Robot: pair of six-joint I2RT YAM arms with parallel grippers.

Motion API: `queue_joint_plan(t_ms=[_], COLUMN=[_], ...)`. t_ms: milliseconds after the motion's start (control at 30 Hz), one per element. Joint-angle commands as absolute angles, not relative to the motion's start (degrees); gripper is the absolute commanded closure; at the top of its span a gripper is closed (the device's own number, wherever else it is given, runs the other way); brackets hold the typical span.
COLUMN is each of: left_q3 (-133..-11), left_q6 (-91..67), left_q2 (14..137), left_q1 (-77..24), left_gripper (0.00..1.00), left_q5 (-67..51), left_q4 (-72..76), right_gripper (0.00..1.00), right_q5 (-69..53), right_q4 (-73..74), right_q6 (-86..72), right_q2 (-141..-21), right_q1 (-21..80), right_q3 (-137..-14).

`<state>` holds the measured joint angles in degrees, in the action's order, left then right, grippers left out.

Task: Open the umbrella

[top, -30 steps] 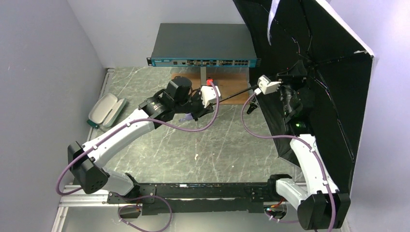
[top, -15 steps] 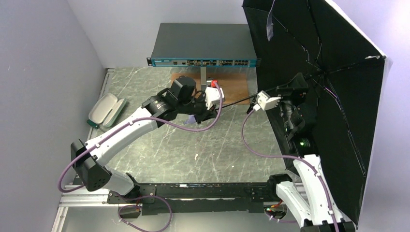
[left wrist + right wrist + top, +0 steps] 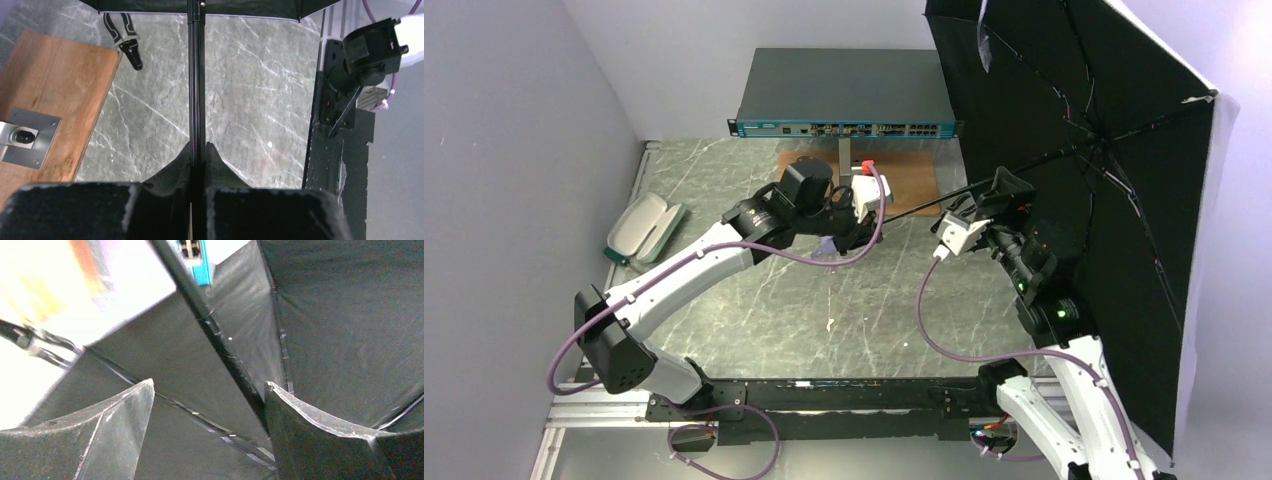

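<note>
Your umbrella [image 3: 1114,200] fills the right side of the top view. Its canopy is spread, the black lining faces the arms, the ribs are stretched, and the pale outer fabric shows only as a strip at the far right edge. It hangs off the worktop [image 3: 824,300], carried by its thin shaft [image 3: 924,203], which runs from the centre of the frame up toward the right. Your left tool [image 3: 198,150] is pinched tight on the lower end of that shaft. Your right tool [image 3: 207,390] sits under the canopy with its jaws wide apart, and the shaft passes between them, close to the right-hand finger. It grips nothing, though you cannot tell whether the shaft brushes that finger. The opening step looks as good as done, but whether the runner has latched is hidden. Next, you should probably draw the right tool out along the shaft, clear of ribs and fabric, while the left holds steady.
</note>
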<state>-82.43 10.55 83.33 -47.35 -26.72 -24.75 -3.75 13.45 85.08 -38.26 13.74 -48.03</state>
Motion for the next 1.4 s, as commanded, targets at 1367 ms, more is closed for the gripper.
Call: queue_joint_plan(t_ms=[1367], left_q3=[-56.64], left_q6=[-43.57], left_q2=[66.18], left_q1=[-9.99], left_gripper=[1.0], left_q5=[-25.04], left_q4=[16.9], right_gripper=[0.17], right_q5=[-20.76], right_q4=[34.31], right_q6=[44.16], right_q2=[-38.9], right_q1=[14.61], right_q3=[-55.32])
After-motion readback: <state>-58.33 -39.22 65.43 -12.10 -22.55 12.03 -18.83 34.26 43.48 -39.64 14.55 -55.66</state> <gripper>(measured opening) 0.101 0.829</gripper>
